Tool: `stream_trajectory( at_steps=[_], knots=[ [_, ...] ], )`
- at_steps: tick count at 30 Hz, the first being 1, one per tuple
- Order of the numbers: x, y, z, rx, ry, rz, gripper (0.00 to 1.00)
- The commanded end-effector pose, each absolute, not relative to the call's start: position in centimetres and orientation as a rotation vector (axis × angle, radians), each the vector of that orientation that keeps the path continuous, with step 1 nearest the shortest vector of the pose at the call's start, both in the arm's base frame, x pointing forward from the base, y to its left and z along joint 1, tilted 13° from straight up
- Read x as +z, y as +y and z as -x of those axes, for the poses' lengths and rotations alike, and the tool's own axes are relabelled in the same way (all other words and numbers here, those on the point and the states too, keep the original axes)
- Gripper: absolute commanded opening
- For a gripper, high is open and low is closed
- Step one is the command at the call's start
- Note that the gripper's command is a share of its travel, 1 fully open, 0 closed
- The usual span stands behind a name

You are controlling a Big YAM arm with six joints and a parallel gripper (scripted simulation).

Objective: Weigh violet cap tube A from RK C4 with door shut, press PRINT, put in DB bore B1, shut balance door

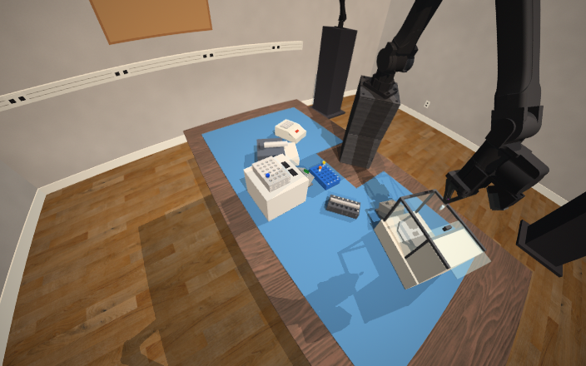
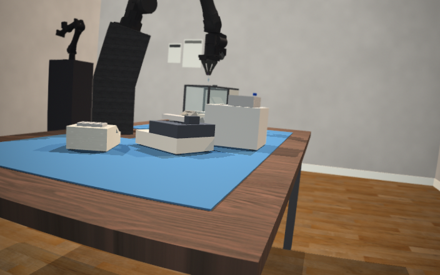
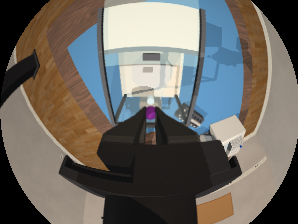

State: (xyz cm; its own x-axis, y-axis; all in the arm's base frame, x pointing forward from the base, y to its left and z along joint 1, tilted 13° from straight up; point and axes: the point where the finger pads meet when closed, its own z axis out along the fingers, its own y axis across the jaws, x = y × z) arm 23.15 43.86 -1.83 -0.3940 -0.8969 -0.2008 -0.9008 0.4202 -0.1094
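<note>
Gripping violet-capped tube [image 1: 442, 207] [image 2: 208, 79] [image 3: 151, 113]; tool [image 1: 446, 200] [image 2: 208, 74] [image 3: 150, 111] clenched on it; balance [image 1: 412, 276] [image 2: 194, 99] [image 3: 152, 25] below

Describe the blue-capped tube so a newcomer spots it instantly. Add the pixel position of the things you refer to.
On the blue mat [image 1: 298, 249] [image 2: 194, 181] [image 3: 227, 82], find the tall white box [image 1: 287, 202] [image 2: 233, 129] [image 3: 226, 127]. A light grey block [image 1: 278, 185] [image 2: 243, 100] full of holes sits on top. The tube's blue cap [image 1: 267, 175] [image 2: 254, 94] [image 3: 241, 146] is the only cap rising from it.

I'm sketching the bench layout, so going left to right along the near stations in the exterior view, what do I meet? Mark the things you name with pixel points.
Small cream station [image 1: 290, 130] [image 2: 89, 137], dark-topped cream station [image 1: 264, 150] [image 2: 176, 137], tall white station [image 1: 285, 202] [image 2: 235, 127] [image 3: 225, 129] carrying a block with a blue cap [image 1: 267, 175] [image 2: 254, 94] [image 3: 240, 146].
</note>
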Motion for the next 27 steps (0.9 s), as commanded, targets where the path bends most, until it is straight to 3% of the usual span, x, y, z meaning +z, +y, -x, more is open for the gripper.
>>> stream_trajectory(
  at_steps=[1, 27],
  knots=[
    [-1.1, 44.4, -22.9, 0.047, 2.437, 1.552, 0.09],
    [-1.0, 44.7, -23.4, 0.046, 2.434, 1.556, 0.09]
  ],
)
